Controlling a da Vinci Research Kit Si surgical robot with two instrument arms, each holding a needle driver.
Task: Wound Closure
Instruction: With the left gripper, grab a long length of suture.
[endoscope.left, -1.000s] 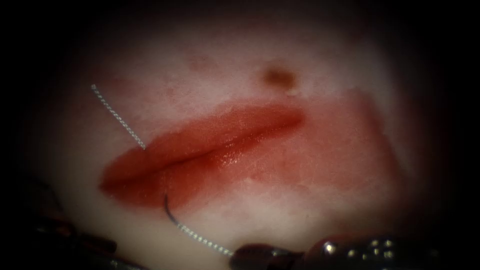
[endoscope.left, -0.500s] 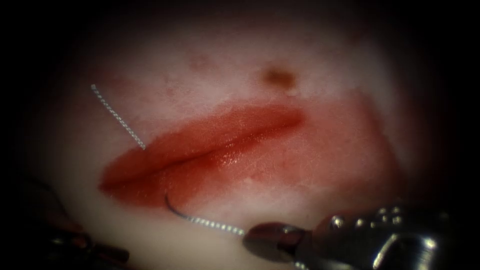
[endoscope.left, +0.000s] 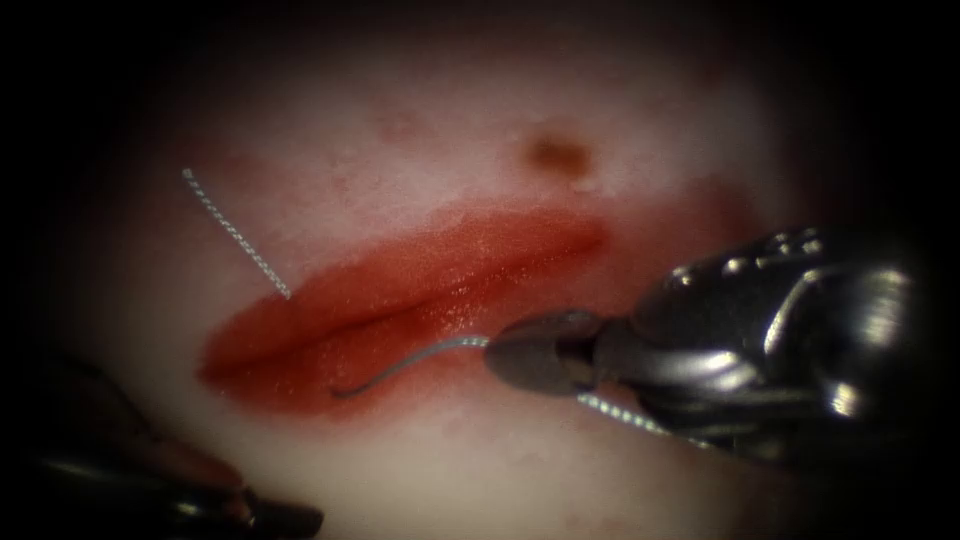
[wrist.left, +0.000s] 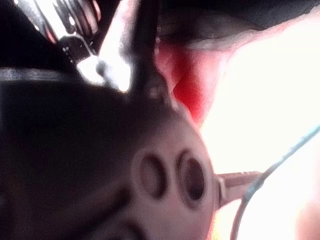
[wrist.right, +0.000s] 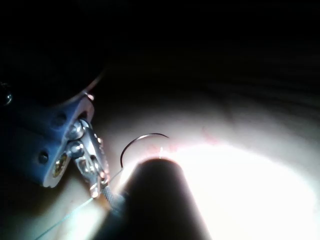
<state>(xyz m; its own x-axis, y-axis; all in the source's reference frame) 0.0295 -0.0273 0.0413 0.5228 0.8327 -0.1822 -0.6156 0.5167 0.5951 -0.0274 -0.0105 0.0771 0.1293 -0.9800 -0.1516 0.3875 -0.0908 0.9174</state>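
Endoscope view takes in the pale pork-belly tissue (endoscope.left: 430, 100) with its long red cut (endoscope.left: 400, 310) running aslant across the middle. The right arm's steel needle driver (endoscope.left: 500, 352) comes in from the tissue's right edge, its fingers closed on a thin grey curved strand (endoscope.left: 410, 360) whose other end sits in the tissue near the cut's left end. Whether that smooth length is the needle or wet thread I cannot tell. Beaded silver thread (endoscope.left: 620, 415) trails out behind the fingers. The left arm's dark tool (endoscope.left: 290, 520) lies at the tissue's near left corner; what it holds I cannot tell. A short beaded thread end (endoscope.left: 235, 232) lies left of the cut. Handling this well probably means keeping the grip firm and the pull in line with the strand, so the lip is not torn.
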